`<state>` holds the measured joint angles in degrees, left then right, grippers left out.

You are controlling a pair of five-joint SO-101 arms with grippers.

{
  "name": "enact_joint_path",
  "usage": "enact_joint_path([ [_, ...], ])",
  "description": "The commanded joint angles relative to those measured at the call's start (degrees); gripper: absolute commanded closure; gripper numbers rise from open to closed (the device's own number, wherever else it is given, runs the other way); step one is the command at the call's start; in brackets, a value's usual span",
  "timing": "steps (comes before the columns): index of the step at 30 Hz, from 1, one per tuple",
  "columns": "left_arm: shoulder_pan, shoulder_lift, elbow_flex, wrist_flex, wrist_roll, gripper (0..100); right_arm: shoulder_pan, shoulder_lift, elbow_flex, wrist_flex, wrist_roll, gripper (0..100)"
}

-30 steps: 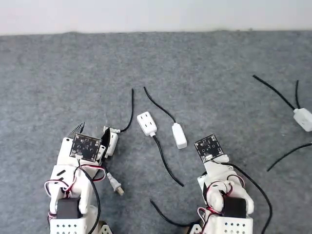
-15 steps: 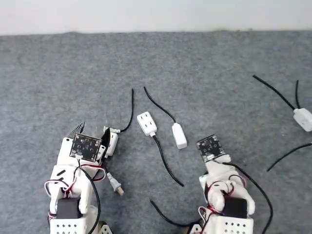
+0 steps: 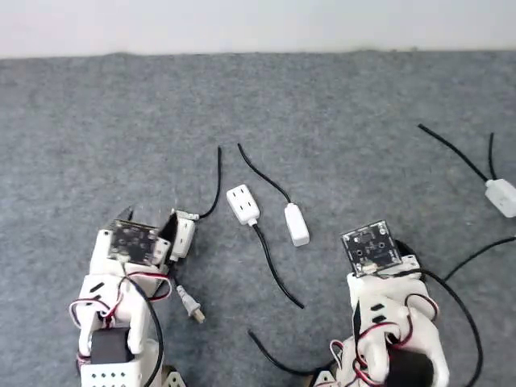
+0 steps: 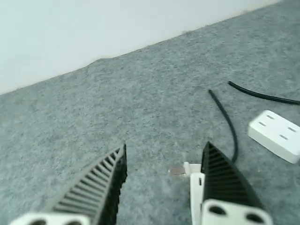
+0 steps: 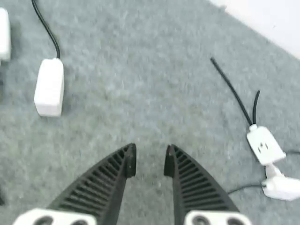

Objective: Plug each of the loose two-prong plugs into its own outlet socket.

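Note:
My left gripper (image 4: 165, 154) stands open low over the grey carpet. A white two-prong plug (image 4: 185, 169) lies on the carpet beyond one finger (image 4: 220, 176), its black cord (image 4: 226, 123) running away from it. In the high view that plug (image 3: 184, 234) lies beside the left gripper (image 3: 149, 222), and a second plug (image 3: 190, 305) lies by the left arm. A white outlet socket (image 3: 242, 203) and a white socket block (image 3: 297, 224) lie mid-table. My right gripper (image 5: 149, 157) is open only a little, holding nothing, well clear of the socket block (image 5: 49, 86).
Another white outlet (image 5: 265, 145) with black cords lies far to the right, with a white plug piece (image 5: 281, 187) beside it; the high view shows that outlet (image 3: 501, 196) at the right edge. Loose black cords (image 3: 274, 270) cross the carpet between the arms.
The right arm has swung to the right and risen toward the camera. The left arm has shifted slightly; the plug still lies beyond its finger.

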<state>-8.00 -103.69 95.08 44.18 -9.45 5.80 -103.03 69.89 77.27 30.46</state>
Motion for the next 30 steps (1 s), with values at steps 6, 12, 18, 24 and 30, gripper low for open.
enact_joint_path([
  [6, -5.8, -0.6, -4.4, -0.1, 4.9, 75, -2.3, 32.7, -20.6, -1.9, -9.9, 71.7],
  [12, -6.2, -0.6, -4.7, -0.2, 4.9, 75, -9.7, 54.5, -29.3, -0.3, -13.5, 73.5],
  [18, -6.2, -0.6, -4.8, -0.2, 4.9, 75, -22.5, 63.3, -29.7, -0.7, -20.5, 73.5],
  [24, -6.2, -0.5, -5.0, -0.1, 4.9, 75, -34.3, 66.1, -29.8, -1.1, -27.0, 73.5],
  [30, -6.2, 6.9, -8.2, -1.6, 4.9, 75, -36.2, 69.3, -28.4, -7.8, -27.8, 73.5],
])
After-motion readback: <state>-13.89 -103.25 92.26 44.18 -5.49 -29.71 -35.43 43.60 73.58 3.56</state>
